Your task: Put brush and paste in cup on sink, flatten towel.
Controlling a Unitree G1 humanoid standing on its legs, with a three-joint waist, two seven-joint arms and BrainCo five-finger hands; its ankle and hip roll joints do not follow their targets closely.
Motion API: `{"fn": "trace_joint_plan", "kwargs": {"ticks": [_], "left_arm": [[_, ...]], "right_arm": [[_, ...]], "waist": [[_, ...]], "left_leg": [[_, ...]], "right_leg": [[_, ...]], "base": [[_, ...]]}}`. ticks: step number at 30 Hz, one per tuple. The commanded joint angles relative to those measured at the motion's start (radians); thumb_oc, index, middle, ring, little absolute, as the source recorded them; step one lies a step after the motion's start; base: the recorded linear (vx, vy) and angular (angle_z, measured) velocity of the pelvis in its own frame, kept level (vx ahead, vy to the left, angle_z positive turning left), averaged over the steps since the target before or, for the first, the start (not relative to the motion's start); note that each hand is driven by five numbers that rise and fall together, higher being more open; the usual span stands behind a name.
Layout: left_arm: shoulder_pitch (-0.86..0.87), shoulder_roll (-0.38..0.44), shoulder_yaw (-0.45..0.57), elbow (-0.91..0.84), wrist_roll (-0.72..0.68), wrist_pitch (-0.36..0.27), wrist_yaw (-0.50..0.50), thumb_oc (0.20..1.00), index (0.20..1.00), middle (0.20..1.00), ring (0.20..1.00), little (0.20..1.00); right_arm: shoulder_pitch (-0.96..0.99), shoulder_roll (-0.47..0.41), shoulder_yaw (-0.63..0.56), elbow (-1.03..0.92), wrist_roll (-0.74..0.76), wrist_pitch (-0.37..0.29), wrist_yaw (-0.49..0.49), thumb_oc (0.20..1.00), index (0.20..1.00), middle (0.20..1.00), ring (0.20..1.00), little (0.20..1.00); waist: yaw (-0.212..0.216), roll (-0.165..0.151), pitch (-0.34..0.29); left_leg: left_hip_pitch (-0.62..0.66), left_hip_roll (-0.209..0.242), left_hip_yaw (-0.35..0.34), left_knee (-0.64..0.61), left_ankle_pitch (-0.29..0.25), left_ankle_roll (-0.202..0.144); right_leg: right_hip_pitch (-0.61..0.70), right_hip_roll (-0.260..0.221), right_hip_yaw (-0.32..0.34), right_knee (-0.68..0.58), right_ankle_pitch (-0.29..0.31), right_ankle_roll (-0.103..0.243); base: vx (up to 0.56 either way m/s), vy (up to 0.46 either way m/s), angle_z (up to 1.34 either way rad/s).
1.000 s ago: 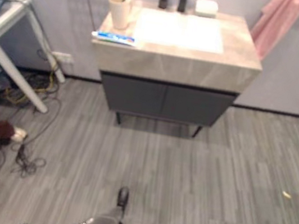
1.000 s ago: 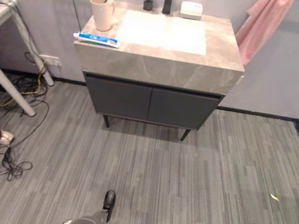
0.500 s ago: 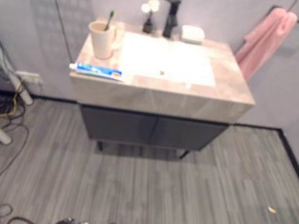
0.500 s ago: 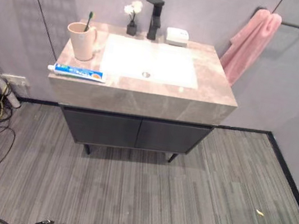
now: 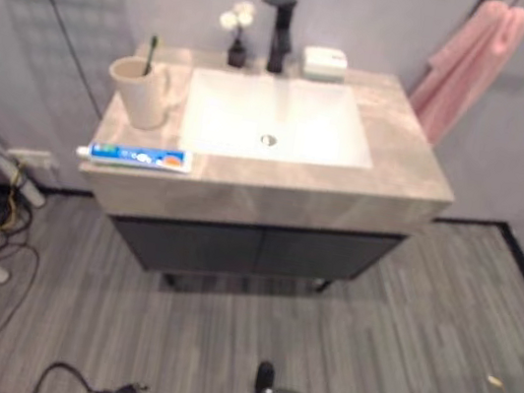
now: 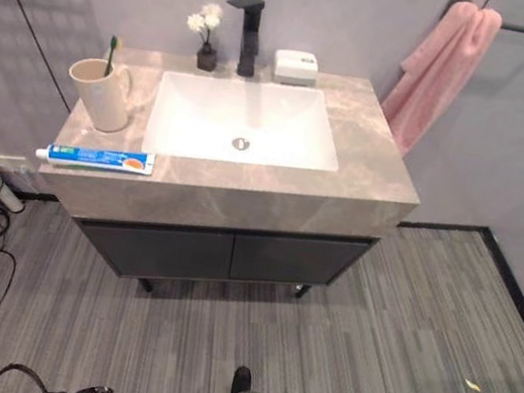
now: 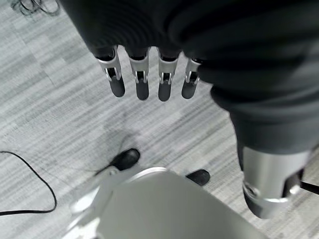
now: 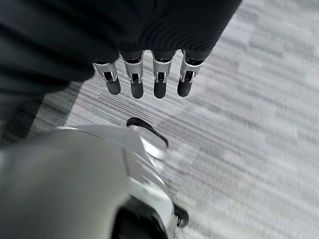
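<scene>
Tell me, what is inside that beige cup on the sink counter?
A green-handled toothbrush stands in the cup, its top poking above the rim. The cup's wall hides its lower part and whatever else may lie inside. The toothpaste tube lies on the counter in front of it.

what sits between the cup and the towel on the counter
The basin takes up most of that stretch, with the vase, tap and soap dish along its back edge, between cup and towel.

No legible print, toothpaste tube (image 6: 96, 158) lettering unreadable
</scene>
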Motion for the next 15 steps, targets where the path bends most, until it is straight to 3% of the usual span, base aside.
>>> {"fn": "trace_joint_plan", "kwargs": {"ticks": [1,8,12,15], "left_arm": [[-0.012,0.030,-0.007,0.016,0.018,-0.015,0.008,1.000,1.000,1.000,1.000,1.000],[-0.009,-0.003,-0.012,0.037,-0.013,-0.017,0.024,1.000,1.000,1.000,1.000,1.000],[-0.019,-0.006,-0.030,0.027,-0.013,-0.013,0.020,1.000,1.000,1.000,1.000,1.000],[-0.014,0.006,-0.002,0.035,-0.027,-0.006,0.013,1.000,1.000,1.000,1.000,1.000]], "right_arm": [[0.015,-0.032,0.008,0.041,0.028,0.006,0.005,1.000,1.000,1.000,1.000,1.000],[-0.001,-0.093,-0.101,0.058,0.109,-0.007,-0.030,1.000,1.000,1.000,1.000,1.000],[-0.013,-0.096,-0.083,0.051,0.088,-0.007,-0.034,1.000,1.000,1.000,1.000,1.000],[-0.005,-0.089,-0.065,0.033,0.069,-0.008,-0.034,1.000,1.000,1.000,1.000,1.000]], "waist": [[0.026,-0.015,-0.027],[0.038,0.003,-0.060],[0.041,0.009,-0.060],[0.047,-0.004,-0.052]], "left_leg": [[-0.116,-0.099,-0.042,0.001,0.066,0.057],[-0.122,-0.079,-0.076,0.054,0.077,0.009],[-0.132,-0.068,-0.070,0.095,0.105,-0.018],[-0.141,-0.054,-0.073,0.149,0.129,-0.046]], "right_leg": [[0.056,0.002,0.073,-0.043,-0.008,0.106],[0.160,0.007,0.006,-0.163,-0.026,0.075],[0.184,0.008,-0.014,-0.173,-0.039,0.057],[0.207,0.016,-0.028,-0.168,-0.057,0.038]], "base": [[0.26,-0.235,0.74],[0.18,-0.133,0.41],[0.09,-0.082,0.03],[0.09,-0.168,0.12]]}}
